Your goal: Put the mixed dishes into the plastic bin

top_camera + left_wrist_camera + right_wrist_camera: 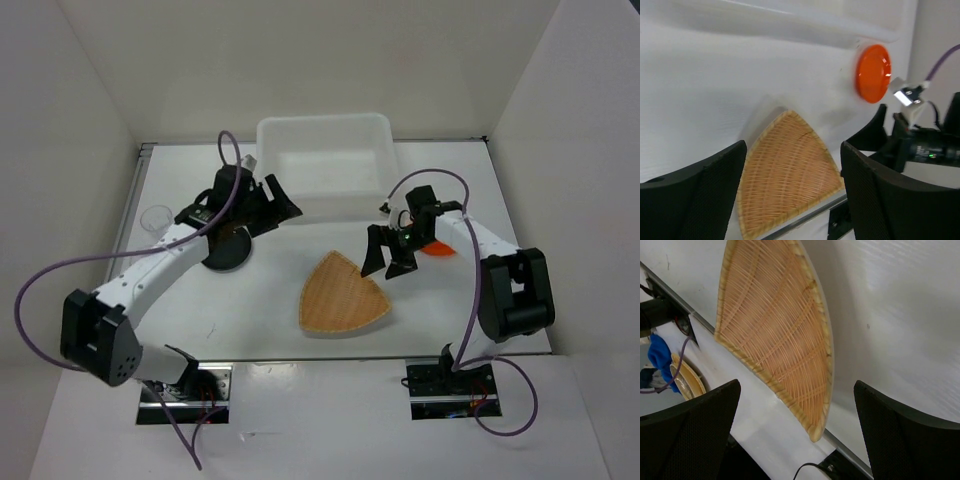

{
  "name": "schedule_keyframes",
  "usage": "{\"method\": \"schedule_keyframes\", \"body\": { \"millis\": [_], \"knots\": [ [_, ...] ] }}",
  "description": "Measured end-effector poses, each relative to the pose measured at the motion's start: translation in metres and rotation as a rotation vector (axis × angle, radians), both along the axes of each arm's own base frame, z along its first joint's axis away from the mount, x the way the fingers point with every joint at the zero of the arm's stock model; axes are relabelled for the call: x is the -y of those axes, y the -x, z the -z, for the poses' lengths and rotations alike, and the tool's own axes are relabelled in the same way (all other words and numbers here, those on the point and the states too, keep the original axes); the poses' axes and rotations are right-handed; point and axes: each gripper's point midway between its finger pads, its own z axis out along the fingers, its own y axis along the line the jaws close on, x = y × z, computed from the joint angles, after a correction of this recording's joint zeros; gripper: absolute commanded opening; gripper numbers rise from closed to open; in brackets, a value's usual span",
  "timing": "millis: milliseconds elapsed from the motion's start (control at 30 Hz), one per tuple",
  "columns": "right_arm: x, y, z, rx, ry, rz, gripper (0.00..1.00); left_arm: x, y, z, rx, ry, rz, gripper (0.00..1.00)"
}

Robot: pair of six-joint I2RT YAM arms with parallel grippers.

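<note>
Can't make out any text, labels, brand names or numbers anywhere (went through all three views, just plain or blurry surfaces). Nothing legible to report.

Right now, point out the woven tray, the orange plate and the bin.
woven tray [343, 296]: top view, middle of the weave.
orange plate [873, 73]: left wrist view, centre of its face.
bin [325, 120]: top view, far rim.

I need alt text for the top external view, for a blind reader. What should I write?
Two robot arms reach over a white table toward a translucent plastic bin at the far edge, the left tool and right tool open and empty. A woven fan-shaped tray lies between them; a black plate and clear cup sit left, an orange plate right.
</note>
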Motion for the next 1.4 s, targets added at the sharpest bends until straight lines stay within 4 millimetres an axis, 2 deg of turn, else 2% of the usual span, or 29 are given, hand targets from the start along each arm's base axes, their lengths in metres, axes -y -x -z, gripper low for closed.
{"method": "schedule_keyframes", "body": {
  "millis": [100,167,400,567,667,867,900,967,1000,1100,1133,1400],
  "knots": [
    [-0.008,0.007,0.003,-0.016,0.014,-0.028,0.98,-0.01,0.012,-0.029,0.065,0.024,-0.019,0.85],
    [-0.014,0.012,0.008,-0.04,0.02,-0.049,0.96,-0.016,0.018,-0.04,0.09,0.035,-0.032,0.86],
    [-0.022,0.029,0.04,-0.18,0.056,-0.085,0.94,-0.034,0.049,-0.043,0.074,0.042,-0.073,0.88],
    [-0.03,0.037,0.044,-0.195,0.062,-0.123,0.93,-0.05,0.073,-0.063,0.111,0.078,-0.12,0.88],
    [-0.038,0.044,0.043,-0.201,0.054,-0.157,0.85,-0.061,0.09,-0.068,0.125,0.101,-0.152,0.88],
    [-0.045,0.058,0.051,-0.25,0.03,-0.18,0.54,-0.08,0.12,-0.077,0.143,0.13,-0.2,0.88],
    [-0.045,0.059,0.053,-0.256,0.032,-0.179,0.45,-0.083,0.124,-0.079,0.146,0.139,-0.211,0.88],
    [-0.045,0.06,0.053,-0.261,0.031,-0.174,0.36,-0.088,0.131,-0.082,0.153,0.148,-0.225,0.89],
    [-0.046,0.059,0.054,-0.26,0.03,-0.172,0.26,-0.09,0.133,-0.081,0.154,0.15,-0.231,0.89],
    [-0.047,0.057,0.054,-0.251,0.027,-0.167,0.1,-0.094,0.141,-0.081,0.148,0.164,-0.248,0.89],
    [-0.047,0.056,0.055,-0.251,0.026,-0.162,0.01,-0.096,0.143,-0.081,0.148,0.167,-0.253,0.89],
    [-0.048,0.053,0.051,-0.221,0.017,-0.162,0.0,-0.103,0.151,-0.074,0.121,0.155,-0.284,0.9]
  ]
}}
